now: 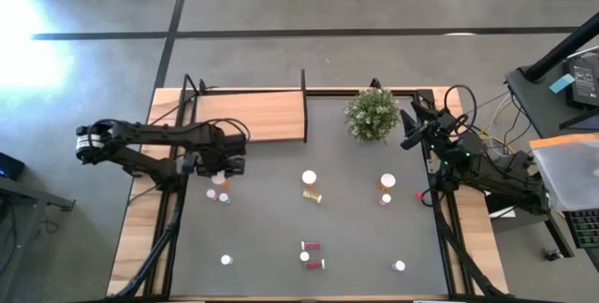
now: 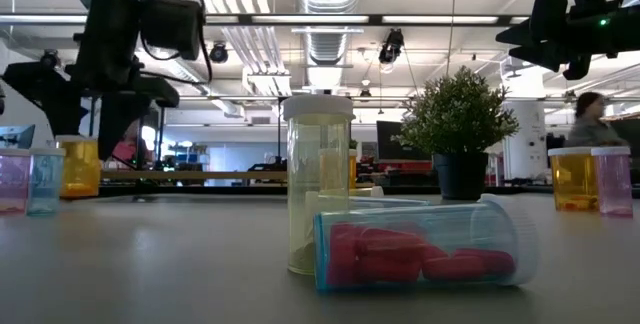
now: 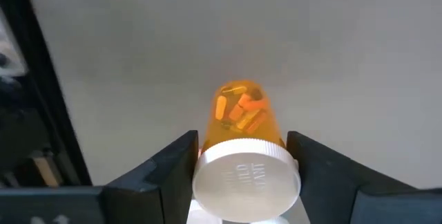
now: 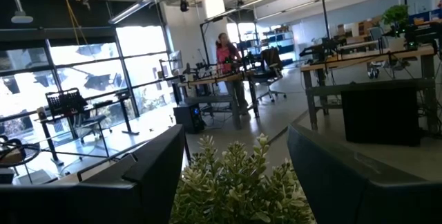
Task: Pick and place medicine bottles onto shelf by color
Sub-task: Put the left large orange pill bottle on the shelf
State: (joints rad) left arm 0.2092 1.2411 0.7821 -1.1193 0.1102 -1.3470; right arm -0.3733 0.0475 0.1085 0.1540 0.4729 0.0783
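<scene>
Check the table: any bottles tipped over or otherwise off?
Yes. Several medicine bottles lie on their sides: a yellow one mid-table and two red ones near the front edge; the low view shows one red bottle flat by an upright pale one. Nothing spilled. The left gripper is closed on an orange bottle.

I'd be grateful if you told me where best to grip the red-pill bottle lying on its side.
Probably mid-barrel on the bottle, coming straight down from above. It lies flat with its cap pointing sideways, so the round wall is what is offered. The upright yellow bottle appears close behind, leaving little room there.
</scene>
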